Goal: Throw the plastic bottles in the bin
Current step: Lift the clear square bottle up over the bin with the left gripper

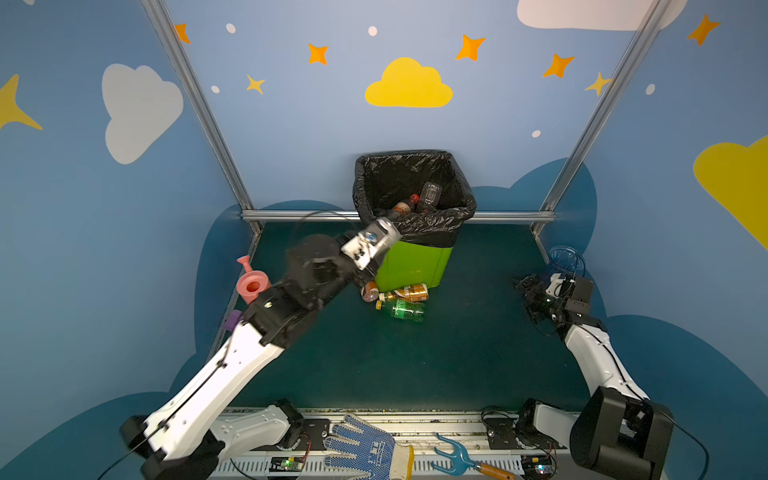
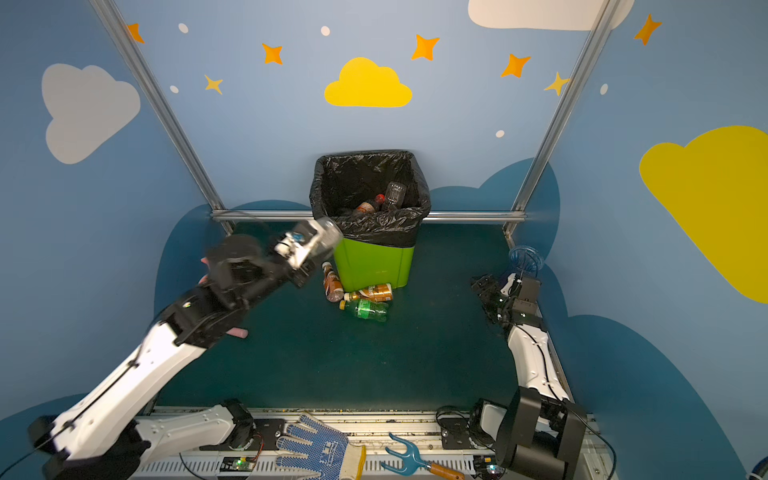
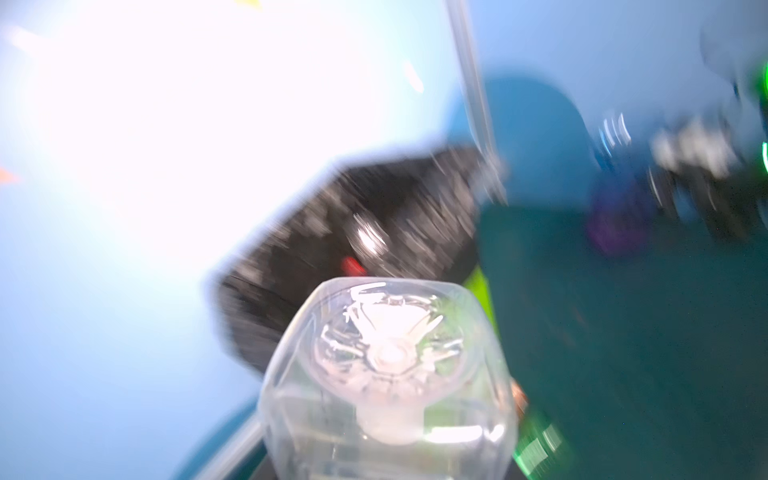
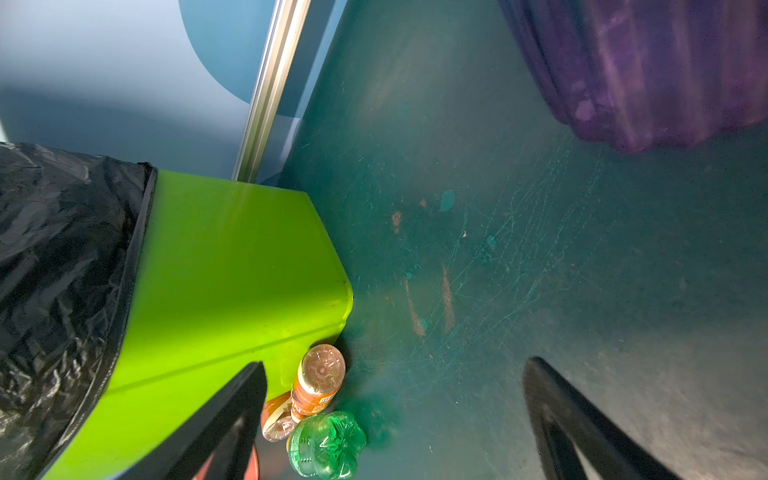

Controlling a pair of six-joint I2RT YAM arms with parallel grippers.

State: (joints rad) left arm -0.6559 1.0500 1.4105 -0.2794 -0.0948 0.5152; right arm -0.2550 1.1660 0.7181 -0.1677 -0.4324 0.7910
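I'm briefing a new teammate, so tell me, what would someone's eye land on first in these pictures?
The lime-green bin with its black bag, at the back middle of the dark table, stands out most. At its near left corner in both top views, the left gripper holds a clear bottle raised level with the rim. Three more bottles lie on the table at the bin's foot.
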